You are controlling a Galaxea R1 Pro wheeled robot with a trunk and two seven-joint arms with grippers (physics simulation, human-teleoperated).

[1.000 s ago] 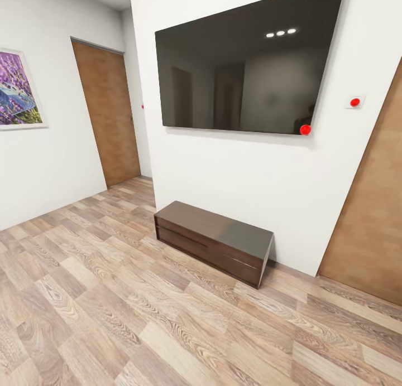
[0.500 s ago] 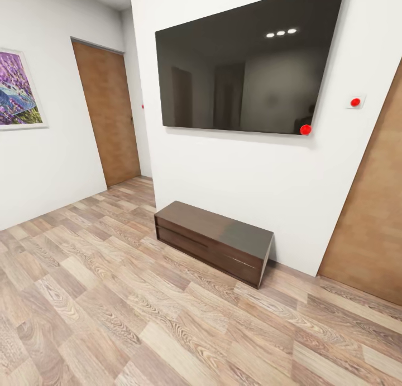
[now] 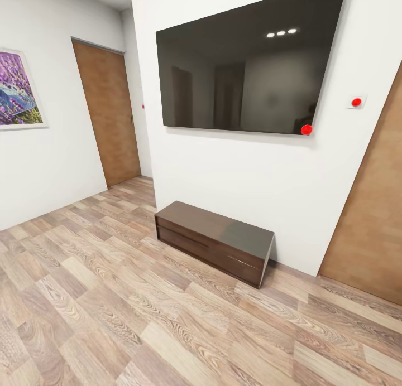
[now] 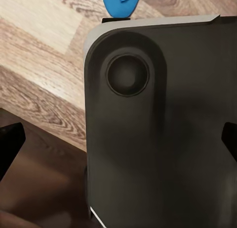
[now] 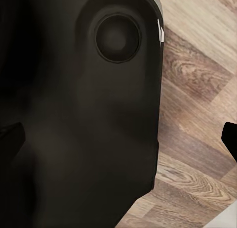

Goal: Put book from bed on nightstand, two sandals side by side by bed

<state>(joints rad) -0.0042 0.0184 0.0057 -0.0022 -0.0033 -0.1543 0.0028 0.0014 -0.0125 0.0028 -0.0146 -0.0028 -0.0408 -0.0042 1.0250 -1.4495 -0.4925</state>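
A: Left gripper (image 4: 118, 144): fingertips sat at opposite edges of the left wrist view, so the claw stood wide, holding nothing; the right gripper (image 5: 118, 139) looked the same. Both wrist cameras faced the robot's dark base (image 4: 163, 129).

B: And the task's things?

A: A blue sandal (image 4: 122, 1) lay on the plank floor (image 3: 111, 319) just beyond the base. Bed, book and nightstand were out of sight (the head camera faced a wall-mounted television (image 3: 245, 62), a long low bench (image 3: 215, 241) below it, and a brown door (image 3: 109, 112) far left).

B: The step in hand?

A: Probably standing still and searching. Turn the base slowly, arms tucked, well apart from the bench, until the bed appears.
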